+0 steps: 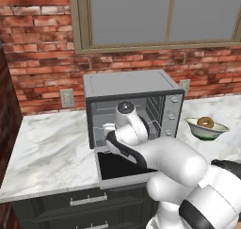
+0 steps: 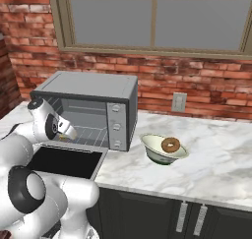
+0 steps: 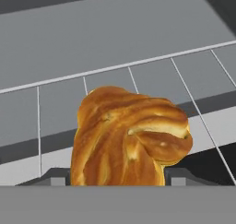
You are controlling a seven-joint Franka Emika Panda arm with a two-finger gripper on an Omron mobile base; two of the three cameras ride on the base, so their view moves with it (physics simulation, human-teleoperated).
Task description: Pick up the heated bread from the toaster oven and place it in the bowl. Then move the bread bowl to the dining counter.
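Note:
The heated bread (image 3: 129,135), a twisted golden-orange lump, lies on the wire rack (image 3: 138,71) inside the toaster oven (image 1: 132,84) (image 2: 88,85). My gripper (image 3: 117,179) reaches into the oven cavity, and its two dark fingertips (image 3: 54,178) press against the bread's left and right sides. The oven's dark door (image 1: 113,169) (image 2: 64,162) hangs open and flat toward me. The bowl (image 1: 217,130) (image 2: 150,145) stands on the marble counter to the right of the oven. The dining counter is out of view.
A brown ring-shaped donut (image 1: 205,122) (image 2: 171,145) lies in the bowl. A brick wall with a window and outlets (image 2: 179,102) runs behind the counter (image 1: 52,148). The oven's walls and roof close in around my hand.

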